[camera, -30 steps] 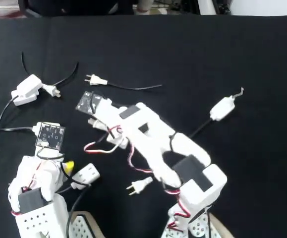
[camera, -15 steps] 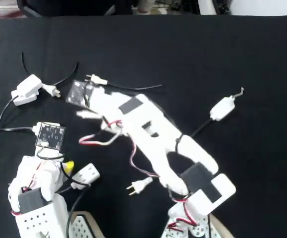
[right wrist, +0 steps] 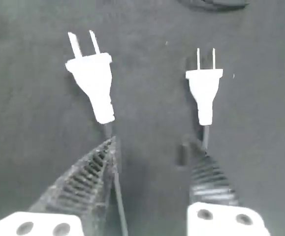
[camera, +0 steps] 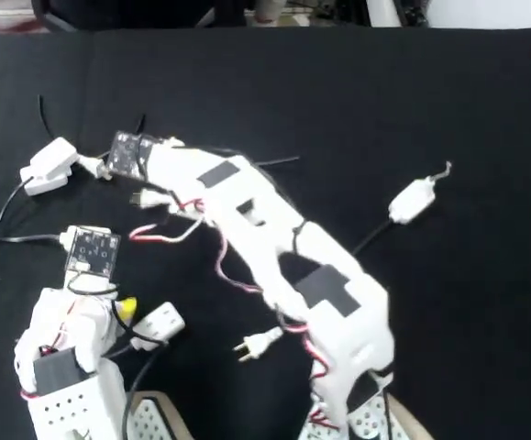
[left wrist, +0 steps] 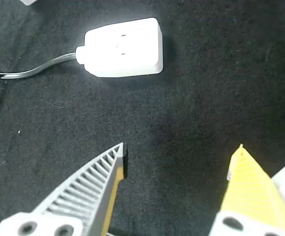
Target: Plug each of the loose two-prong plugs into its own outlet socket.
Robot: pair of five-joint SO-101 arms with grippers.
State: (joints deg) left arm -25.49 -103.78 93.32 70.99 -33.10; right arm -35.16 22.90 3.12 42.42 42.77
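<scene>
As far as I can see, no plug is in a socket yet, so all the work is left. My right jaws are released over the first plug (right wrist: 94, 78) and the second plug (right wrist: 205, 91), which lie on the desk (camera: 448, 92) with bare prongs. The third plug (camera: 260, 343) lies loose between the two arms. My left jaws are released too, near the white socket (left wrist: 122, 47), whose slots are empty. I can read no writing on any of them
</scene>
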